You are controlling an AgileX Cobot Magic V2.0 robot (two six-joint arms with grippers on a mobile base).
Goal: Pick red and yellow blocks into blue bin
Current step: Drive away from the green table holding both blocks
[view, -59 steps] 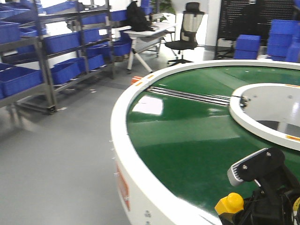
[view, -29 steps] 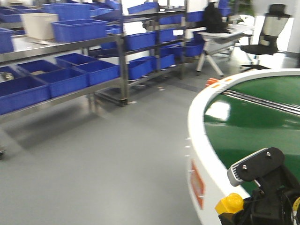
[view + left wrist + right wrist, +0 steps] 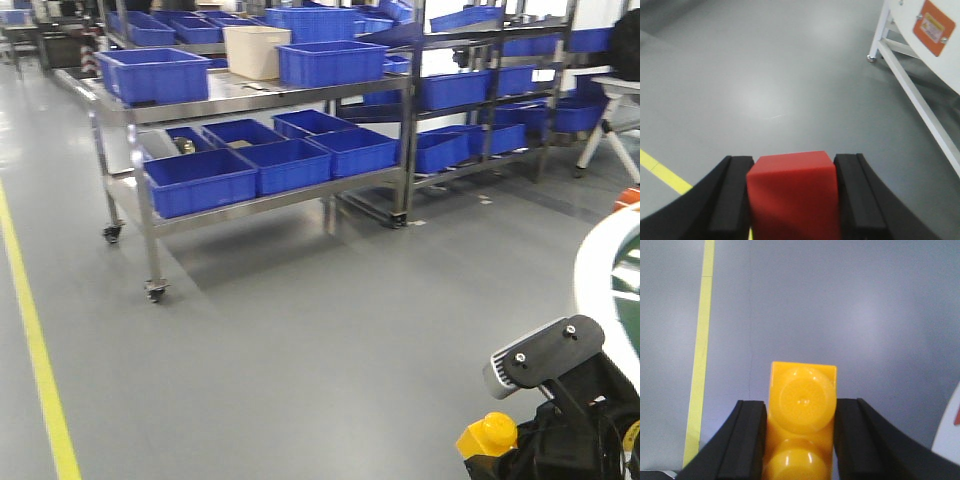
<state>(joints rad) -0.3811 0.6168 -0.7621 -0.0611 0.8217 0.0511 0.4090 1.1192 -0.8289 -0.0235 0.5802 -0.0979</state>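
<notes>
My left gripper (image 3: pixel 793 161) is shut on the small red cube (image 3: pixel 792 195), which fills the gap between the black pads, above grey floor. My right gripper (image 3: pixel 800 407) is shut on the yellow brick (image 3: pixel 802 385), whose two round studs face the camera. The brick also shows in the front view (image 3: pixel 488 436) at the bottom right, at the tip of the right arm (image 3: pixel 560 400). Several blue crates (image 3: pixel 150 60) stand on a steel rack far ahead; I cannot tell which is the task's bin. The left gripper is out of the front view.
A wheeled steel rack (image 3: pixel 150 250) holds blue crates and a cream tub (image 3: pixel 256 50). More shelving (image 3: pixel 480 90) stands behind it. A yellow floor line (image 3: pixel 35 340) runs at the left. The white round conveyor table (image 3: pixel 605 270) is at the right, and its leg (image 3: pixel 910 90) shows in the left wrist view.
The front view has swung left: the green conveyor table slid off to the right and the rack with blue crates came into view. The right gripper still holds the yellow brick.
</notes>
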